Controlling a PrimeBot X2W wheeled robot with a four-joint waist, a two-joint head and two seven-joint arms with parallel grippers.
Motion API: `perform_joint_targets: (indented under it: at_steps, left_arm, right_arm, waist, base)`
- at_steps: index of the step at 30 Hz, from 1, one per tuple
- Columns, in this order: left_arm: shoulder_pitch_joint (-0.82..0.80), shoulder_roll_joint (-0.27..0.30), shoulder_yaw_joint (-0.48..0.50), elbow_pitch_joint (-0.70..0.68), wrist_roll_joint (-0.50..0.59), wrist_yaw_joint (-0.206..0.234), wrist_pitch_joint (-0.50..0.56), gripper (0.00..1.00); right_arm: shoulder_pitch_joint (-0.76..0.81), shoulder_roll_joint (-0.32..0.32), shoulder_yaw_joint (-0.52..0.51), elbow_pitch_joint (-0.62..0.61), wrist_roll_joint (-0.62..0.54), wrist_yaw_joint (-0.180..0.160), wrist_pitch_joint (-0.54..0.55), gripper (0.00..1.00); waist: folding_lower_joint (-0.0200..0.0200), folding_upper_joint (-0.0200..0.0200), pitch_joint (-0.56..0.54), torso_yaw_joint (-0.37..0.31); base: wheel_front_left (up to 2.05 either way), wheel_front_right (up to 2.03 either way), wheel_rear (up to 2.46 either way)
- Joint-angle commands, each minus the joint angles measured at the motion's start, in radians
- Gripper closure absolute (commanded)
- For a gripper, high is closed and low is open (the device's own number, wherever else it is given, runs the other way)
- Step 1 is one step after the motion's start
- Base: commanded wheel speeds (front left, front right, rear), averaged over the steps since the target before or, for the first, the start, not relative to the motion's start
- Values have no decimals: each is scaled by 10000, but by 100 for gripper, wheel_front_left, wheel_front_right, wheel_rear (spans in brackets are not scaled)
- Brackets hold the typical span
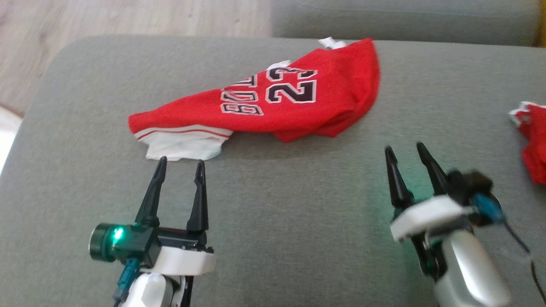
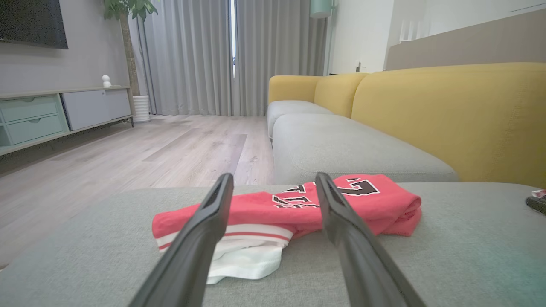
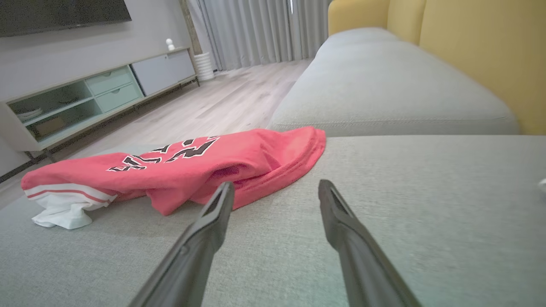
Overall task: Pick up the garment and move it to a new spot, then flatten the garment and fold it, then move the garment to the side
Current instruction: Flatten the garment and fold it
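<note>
The grey cushion spans most of the head view. It is a broad seat with rounded corners and a tight, faintly nubby weave, flat enough to serve as a folding surface. Toward 12 o'clock lies the garment, a red jersey with black-and-white lettering and the number 23. It is bunched into a long slanted heap running from 10 o'clock up to 1 o'clock. The limp knit is doubled over itself, so it looks not yet flattened. Its white hem, edged with a thin red stripe, spills out at the 10 o'clock end.

The left gripper, at 7 o'clock, has its dark tapered fingers spread wide and empty. The tips are right at that hem, probably lined up to pinch it, though contact is unclear. The right gripper, at 4 o'clock, is likewise wide and empty, near the jersey's folded red edge but apart from it. A smaller red cloth sits at 3 o'clock.
</note>
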Motion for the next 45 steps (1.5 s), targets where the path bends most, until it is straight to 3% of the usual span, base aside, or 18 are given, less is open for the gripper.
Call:
perform_joint_targets:
  at_steps: [1, 9, 20, 21, 22, 23, 27, 33, 45]
  left_arm:
    - [-464, -37, 350, -232, 94, -68, -51, 0]
    - [-772, -293, 248, -21, 146, -294, -51, 0]
    - [-917, -408, 133, 55, 97, -350, -51, 0]
    - [-925, -412, 127, 66, 94, -349, -51, 0]
    - [-930, -415, 124, 76, 94, -346, -51, 0]
    - [-932, -418, 127, 88, 95, -342, -51, 0]
    - [-881, -424, 231, 152, 99, -294, -51, 0]
    - [-721, -428, 401, 222, 106, -317, -51, 0]
    - [-122, -431, 555, 176, 7, -216, -51, 0]
  right_arm:
    - [-897, -16, 292, 281, 281, 65, 264, 0]
    - [-2890, -16, 767, 3254, 972, 65, 894, 0]
    - [-4487, -16, 889, 5880, 1295, 65, 226, 0]
    - [-4598, -16, 934, 6067, 1331, 65, 131, 5]
    - [-4703, -16, 955, 6220, 1372, 65, -27, 84]
    - [-4783, -16, 984, 6363, 1404, 65, -177, 100]
    - [-4911, -16, 1282, 6683, 1435, 65, -638, 100]
    - [-4490, -16, 1515, 6208, 1588, 65, -917, 100]
    - [-2183, -262, -133, 2597, -169, 65, -936, 100]
  waist:
    - [-2, 0, 299, 372]
    - [-2, 0, 720, 1232]
    - [-2, 0, 1078, 1913]
    - [-2, 0, 1096, 1931]
    - [-2, 0, 1105, 1938]
    - [-2, 0, 1095, 1932]
    - [-2, 0, 934, 1670]
    - [-2, 0, 454, 826]
    - [-2, 0, -646, -821]
  base:
    - [0, 0, 0]
    - [0, 0, 0]
    - [0, 0, 0]
    - [0, 0, 0]
    - [0, 0, 0]
    - [0, 0, 0]
    - [0, 0, 0]
    - [0, 0, 0]
    - [0, 0, 0]
